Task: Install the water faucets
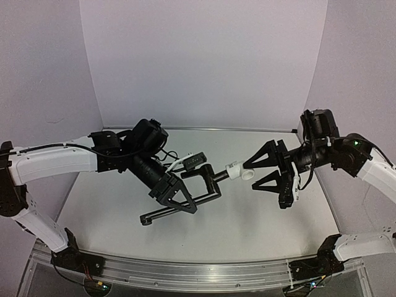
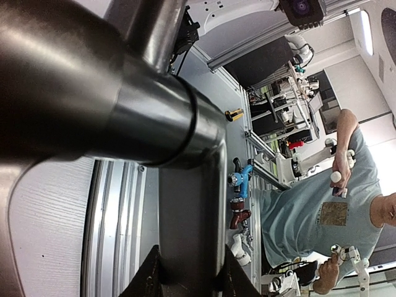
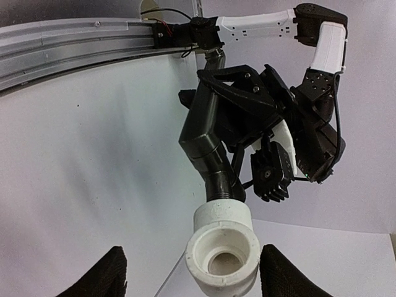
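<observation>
The left gripper point(image 2: 189, 279) clamps the black pipe point(image 3: 201, 133), its white fitting point(image 3: 223, 247) sitting ungripped between the right gripper point(image 3: 193, 273)'s wide-parted fingers.

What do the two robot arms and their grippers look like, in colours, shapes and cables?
The left arm and the right arm both have white shell links with black joints. A thin black cable runs along the left arm, and a small green light glows on the right arm. The left gripper and the right gripper are black, and their fingers are open triangular frames.
</observation>
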Motion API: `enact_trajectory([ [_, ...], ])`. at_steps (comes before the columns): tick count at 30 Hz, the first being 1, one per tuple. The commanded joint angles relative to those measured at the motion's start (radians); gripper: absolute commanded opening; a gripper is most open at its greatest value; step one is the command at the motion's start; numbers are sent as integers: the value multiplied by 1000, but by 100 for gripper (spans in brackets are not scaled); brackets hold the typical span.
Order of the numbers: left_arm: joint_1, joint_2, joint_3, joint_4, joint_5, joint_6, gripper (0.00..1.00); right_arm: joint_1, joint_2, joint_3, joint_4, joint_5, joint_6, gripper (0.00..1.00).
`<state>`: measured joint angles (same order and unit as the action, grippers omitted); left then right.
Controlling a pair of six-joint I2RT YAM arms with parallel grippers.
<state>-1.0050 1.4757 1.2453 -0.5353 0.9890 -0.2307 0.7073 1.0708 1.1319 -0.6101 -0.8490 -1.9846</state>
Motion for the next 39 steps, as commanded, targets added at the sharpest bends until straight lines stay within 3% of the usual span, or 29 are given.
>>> enact_trajectory([
  [1,0,7,98,37,42,64,0,18,24,54,-16,-7,12,70],
  [11,-22,52,146,-32,7,127,0,30,48,70,5,13,72,57],
  [17,-26,48,145,-33,-7,142,0,31,55,80,10,16,100,41],
  [22,-26,38,143,-29,-17,151,0,31,59,82,11,11,113,34],
  [27,-33,-1,112,-14,-147,186,0,31,84,131,22,-15,323,33],
  [39,-126,-40,56,51,-629,380,0,31,175,233,23,-19,942,22],
])
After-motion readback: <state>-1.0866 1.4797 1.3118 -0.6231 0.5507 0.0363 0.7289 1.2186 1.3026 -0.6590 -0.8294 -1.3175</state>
